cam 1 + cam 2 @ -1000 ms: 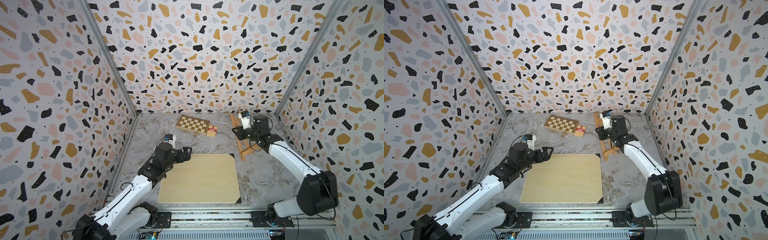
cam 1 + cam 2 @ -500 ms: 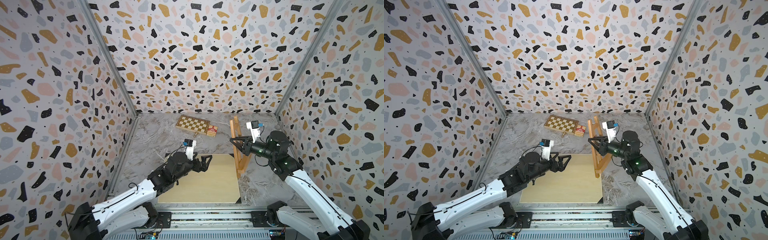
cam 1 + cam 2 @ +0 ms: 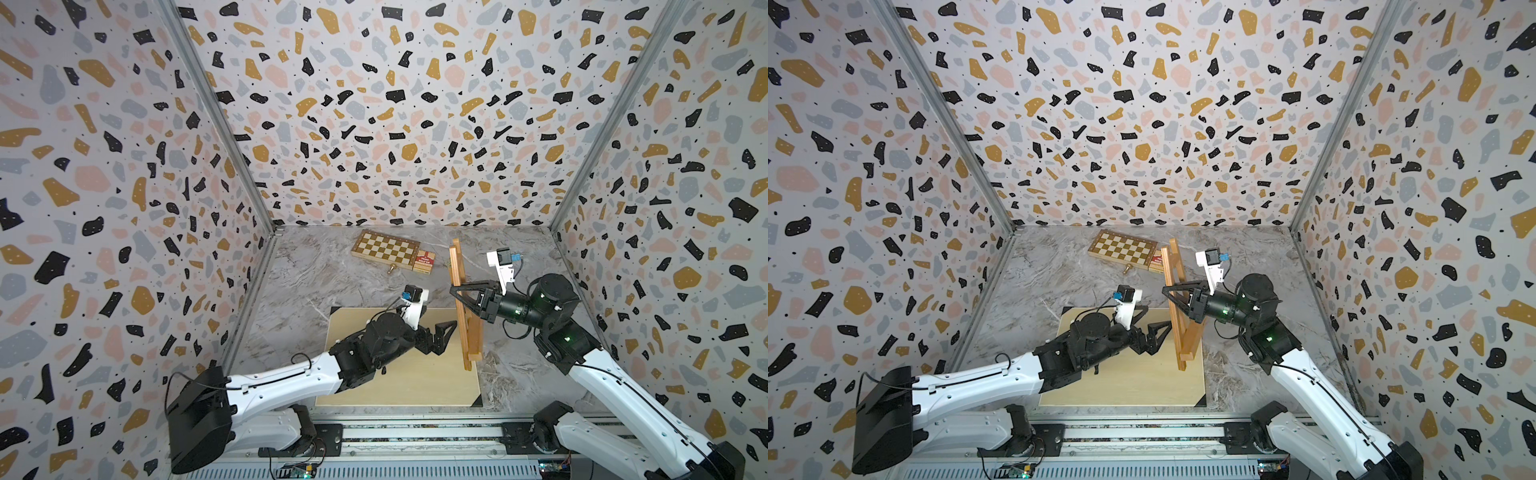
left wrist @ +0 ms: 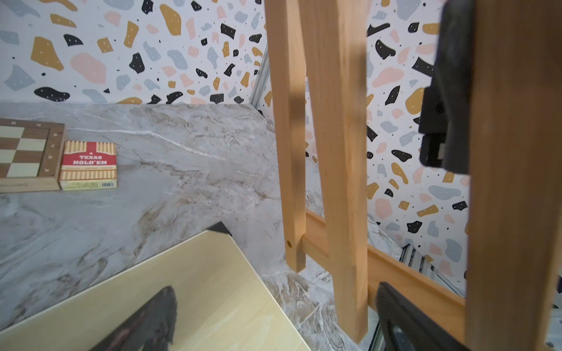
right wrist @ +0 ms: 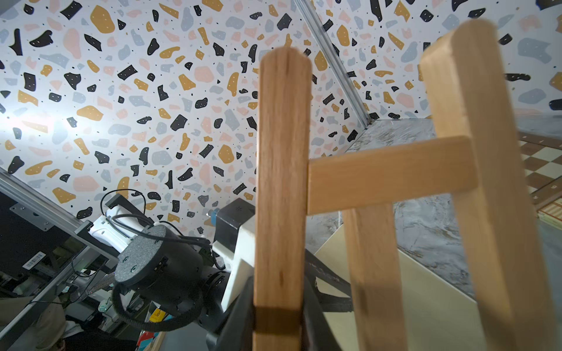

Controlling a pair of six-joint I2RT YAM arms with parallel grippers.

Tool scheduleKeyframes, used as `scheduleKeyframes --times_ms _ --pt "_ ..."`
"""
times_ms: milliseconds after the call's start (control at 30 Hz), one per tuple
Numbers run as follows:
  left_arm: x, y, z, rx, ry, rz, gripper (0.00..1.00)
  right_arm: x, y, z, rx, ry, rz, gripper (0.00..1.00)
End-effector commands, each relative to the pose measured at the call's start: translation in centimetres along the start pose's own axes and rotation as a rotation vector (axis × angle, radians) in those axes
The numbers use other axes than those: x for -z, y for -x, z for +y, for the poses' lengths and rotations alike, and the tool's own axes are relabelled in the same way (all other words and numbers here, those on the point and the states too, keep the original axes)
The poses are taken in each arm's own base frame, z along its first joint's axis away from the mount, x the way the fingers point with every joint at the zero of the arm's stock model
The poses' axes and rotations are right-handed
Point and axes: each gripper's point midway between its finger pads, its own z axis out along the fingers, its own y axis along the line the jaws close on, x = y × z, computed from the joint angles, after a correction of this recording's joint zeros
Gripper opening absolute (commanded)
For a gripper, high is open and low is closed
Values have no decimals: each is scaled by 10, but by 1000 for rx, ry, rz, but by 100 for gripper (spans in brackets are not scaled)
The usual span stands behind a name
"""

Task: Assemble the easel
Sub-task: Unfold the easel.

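Now the easel (image 3: pixel 456 266) (image 3: pixel 1179 345) is up on end, roughly upright and seen almost edge-on in both top views. Its upper end leans toward the back wall and its lower end is at the right edge of the pale wooden board (image 3: pixel 395 382). Whether its feet touch the board or the marbled table (image 3: pixel 311 282) I cannot tell.

The right hand (image 3: pixel 457 293) reaches in from the right side and is clamped on one slat about midway up, jaws drawn in tight on the wood. The right wrist view shows that slat (image 5: pixel 281 182) running straight up between the fingers, with a crossbar (image 5: pixel 392 176) branching off to the other uprights.

The left hand (image 3: pixel 442 332) hangs over the board just beside the easel's lower half, jaws spread as wide as they go and holding nothing. In the left wrist view its two dark fingertips (image 4: pixel 146 319) frame the easel's legs (image 4: pixel 343 182), which stand close in front. Whether they make contact cannot be made out.

At the back of the table a checkered chessboard box (image 3: pixel 384 247) lies flat. A red Texas Hold'em card box (image 3: pixel 424 262) sits right up against its right end. A small brass-coloured piece (image 3: pixel 390 269) lies just in front of the two.
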Motion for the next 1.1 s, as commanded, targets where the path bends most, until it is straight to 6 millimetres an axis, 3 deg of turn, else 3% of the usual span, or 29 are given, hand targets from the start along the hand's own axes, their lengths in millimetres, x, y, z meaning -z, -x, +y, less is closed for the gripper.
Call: scheduleKeyframes --times_ms 0,200,333,533,767,1067 --pt "-4 30 -15 -22 -33 -102 100 7 22 32 79 97 -85 0" --pt "-15 29 -19 -42 -39 -89 99 5 21 38 74 134 -91 0" --pt "-20 26 -8 -48 21 -82 99 7 24 44 75 154 -100 0" --pt "-19 25 23 -49 206 -67 99 6 24 35 81 80 -77 0" --pt "1 18 69 -70 471 -39 99 7 21 22 90 -11 -54 0" --pt "15 29 115 -67 680 24 99 8 19 18 97 -64 0 0"
